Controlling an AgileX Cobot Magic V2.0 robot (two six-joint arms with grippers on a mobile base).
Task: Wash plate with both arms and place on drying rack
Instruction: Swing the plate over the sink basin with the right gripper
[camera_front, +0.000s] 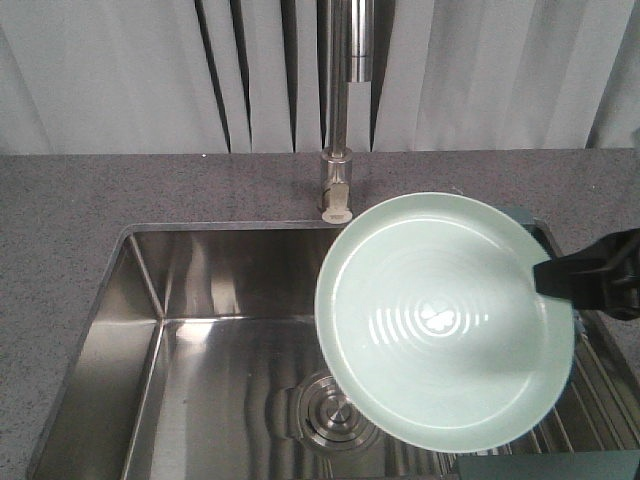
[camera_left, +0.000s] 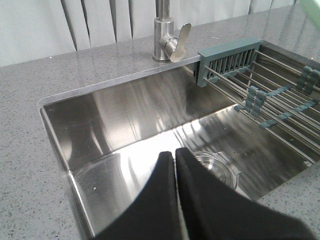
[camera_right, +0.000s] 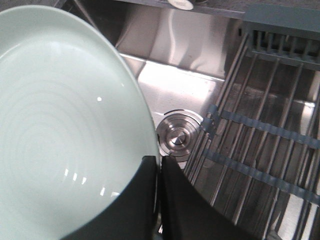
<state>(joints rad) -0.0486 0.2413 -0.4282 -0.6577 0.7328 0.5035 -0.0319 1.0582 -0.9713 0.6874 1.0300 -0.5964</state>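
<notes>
Plate (camera_front: 445, 320) hangs in the air over the right half of the sink (camera_front: 200, 290), tilted so that its glossy, ringed inner face turns up toward the front camera. Light glints off the rings near its centre. In the front view its upper left edge sits just beside the base of the faucet (camera_front: 338, 150), and its lower edge covers part of the drain (camera_front: 325, 415).

The right gripper (camera_front: 545, 277) comes in from the right and clamps the plate's right rim. In the right wrist view one black finger (camera_right: 135, 200) lies on the inner face and the other sits behind the rim, with the edge pinched between them.

The left gripper (camera_left: 174, 154) grasps nothing. Its two black fingers are pressed together with only a thin seam between them, and they hang above the near part of the basin, the drain showing just past their tips.

The rack (camera_left: 280, 105) lies across the right end of the sink, its thin steel bars crossed by grey-green pieces. Its slotted compartment (camera_left: 227, 60) stands at the far end, just right of the faucet. In the right wrist view the plate is left of the rack and apart from it, with the drain between them.

A grey speckled counter (camera_front: 70, 210) surrounds the sink, and a pale curtain (camera_front: 110, 70) hangs behind.
</notes>
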